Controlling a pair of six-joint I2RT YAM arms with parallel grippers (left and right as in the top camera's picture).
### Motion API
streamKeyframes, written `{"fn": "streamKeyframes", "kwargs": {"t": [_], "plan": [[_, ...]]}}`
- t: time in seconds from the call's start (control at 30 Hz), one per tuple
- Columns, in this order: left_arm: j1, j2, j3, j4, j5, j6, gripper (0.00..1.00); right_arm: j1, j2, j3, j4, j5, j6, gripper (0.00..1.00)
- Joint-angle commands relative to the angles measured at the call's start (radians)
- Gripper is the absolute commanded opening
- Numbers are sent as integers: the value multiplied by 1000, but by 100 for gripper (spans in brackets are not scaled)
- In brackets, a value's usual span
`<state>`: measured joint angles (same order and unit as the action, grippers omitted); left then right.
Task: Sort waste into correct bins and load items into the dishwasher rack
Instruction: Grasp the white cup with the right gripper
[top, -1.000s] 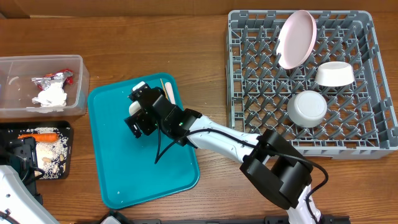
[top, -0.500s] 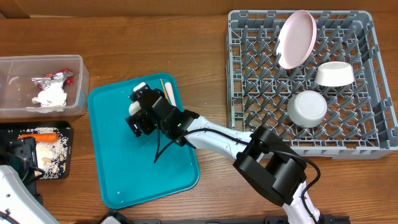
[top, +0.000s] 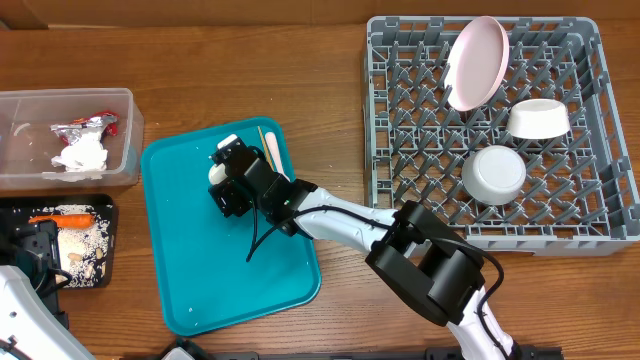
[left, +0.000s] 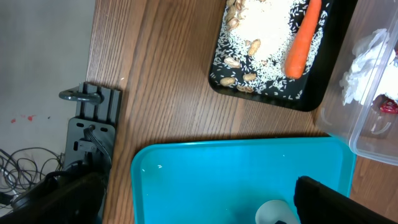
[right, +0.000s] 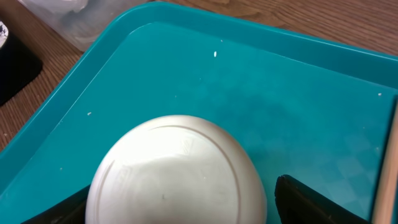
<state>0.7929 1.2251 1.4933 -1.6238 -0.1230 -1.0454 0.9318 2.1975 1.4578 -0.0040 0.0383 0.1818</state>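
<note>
A small white cup (right: 177, 177) lies bottom-up on the teal tray (top: 240, 270). My right gripper (top: 232, 180) is open and straddles it, with a gap still showing beside the right finger (right: 323, 202). The white fork (top: 270, 148) lies just beyond the gripper on the tray. The grey dishwasher rack (top: 400, 150) holds the pinkish plate (top: 475, 62) and two white bowls (top: 538, 118) (top: 494, 173). My left gripper (left: 199, 205) hovers open by the tray's left edge, holding nothing.
The clear tub (top: 125, 130) at far left holds a napkin (top: 80, 155) and a foil wrapper (top: 85, 125). Below it, the black tray (top: 105, 215) carries a carrot (top: 65, 218) and rice. A black clamp (left: 93, 118) grips the table edge.
My right gripper has shifted slightly along the tray over the cup, and its jaws have narrowed around it. The left arm has not moved.
</note>
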Motion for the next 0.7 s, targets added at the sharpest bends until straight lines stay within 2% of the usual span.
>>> {"fn": "streamKeyframes", "kwargs": {"t": [0.0,0.13,0.37,0.67], "plan": [[5,-1,14,1,1,-17,100,1,19,17,15,13,1,82],[5,-1,14,1,1,-17,100,1,19,17,19,13,1,72],[5,-1,14,1,1,-17,100,1,19,29,6,13,1,65],[5,-1,14,1,1,-17,100,1,-1,102,-102,13,1,55]]}}
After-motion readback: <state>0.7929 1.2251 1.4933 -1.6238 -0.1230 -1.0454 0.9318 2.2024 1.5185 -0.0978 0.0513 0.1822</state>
